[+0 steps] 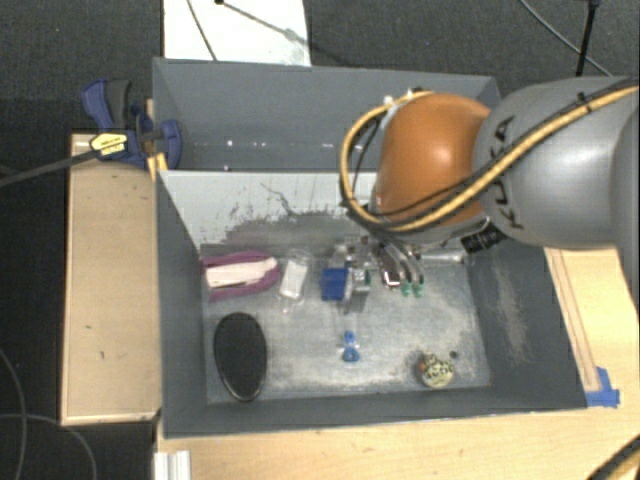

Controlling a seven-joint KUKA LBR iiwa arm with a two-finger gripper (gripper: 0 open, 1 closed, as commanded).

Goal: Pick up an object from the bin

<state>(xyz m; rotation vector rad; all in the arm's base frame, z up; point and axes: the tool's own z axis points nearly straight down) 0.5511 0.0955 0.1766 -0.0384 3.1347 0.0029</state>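
My gripper (385, 266) hangs low over the middle of the bin, under the arm's orange cover. A blue block (334, 284) lies right against its left side; whether it is held I cannot tell. A small blue piece (350, 349) lies on the floor below the gripper. To the left of the block is a small clear plastic thing (293, 278).
A pink and white object (240, 273) lies at the left, with a black oval thing (241, 355) in the front left corner. A round speckled thing (436, 369) sits near the front right. The arm covers the bin's back right.
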